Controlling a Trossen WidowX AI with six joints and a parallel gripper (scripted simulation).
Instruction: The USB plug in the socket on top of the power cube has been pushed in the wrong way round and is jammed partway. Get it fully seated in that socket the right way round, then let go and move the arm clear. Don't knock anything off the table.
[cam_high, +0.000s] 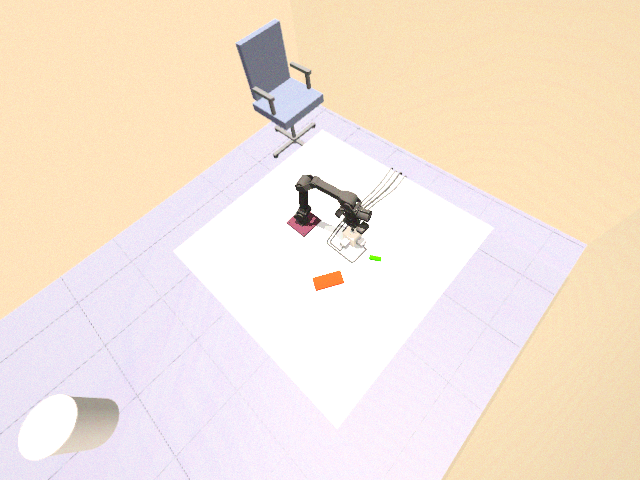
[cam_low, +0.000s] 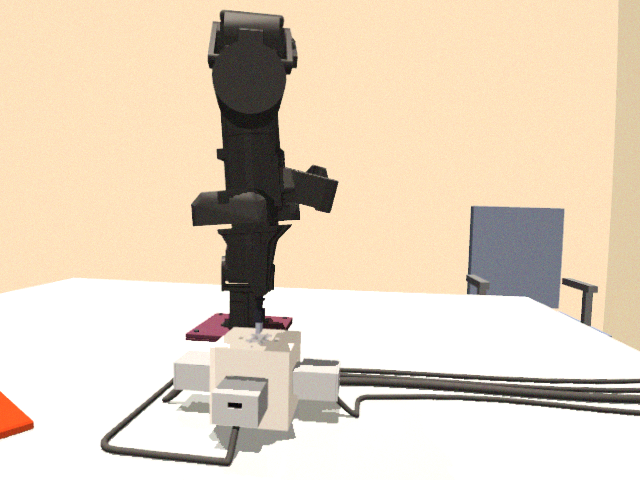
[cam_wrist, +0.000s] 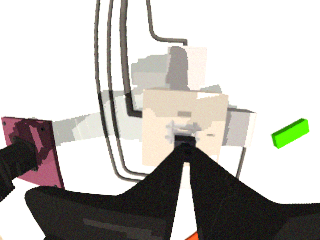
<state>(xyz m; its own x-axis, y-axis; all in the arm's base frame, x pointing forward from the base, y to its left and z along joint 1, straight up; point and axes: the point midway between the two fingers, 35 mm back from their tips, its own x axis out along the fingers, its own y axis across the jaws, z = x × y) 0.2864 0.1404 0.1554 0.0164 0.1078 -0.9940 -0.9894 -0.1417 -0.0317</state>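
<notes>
The beige power cube (cam_high: 353, 236) (cam_low: 279, 384) (cam_wrist: 160, 102) stands on the white table. My gripper (cam_low: 246, 314) (cam_wrist: 186, 152) points down over its top and is shut on the USB plug (cam_low: 258, 327) (cam_wrist: 184, 140). The plug has a dark body and a silver metal end, which points down. In the exterior view the silver end reaches the pale socket marks on the cube's top face, or stands just above them. How far it is in, if at all, and which way round it faces, I cannot tell. The fingertips partly hide the plug in the wrist view.
Light grey adapters (cam_low: 253, 415) (cam_low: 316, 384) (cam_low: 192, 373) stick out of the cube's sides, with dark cables (cam_low: 465, 388) (cam_wrist: 125, 50) around it. A green block (cam_high: 375, 258) (cam_wrist: 291, 133) and an orange block (cam_high: 328, 281) (cam_low: 10, 417) lie nearby. The arm stands on a maroon base plate (cam_high: 303, 231) (cam_wrist: 47, 155).
</notes>
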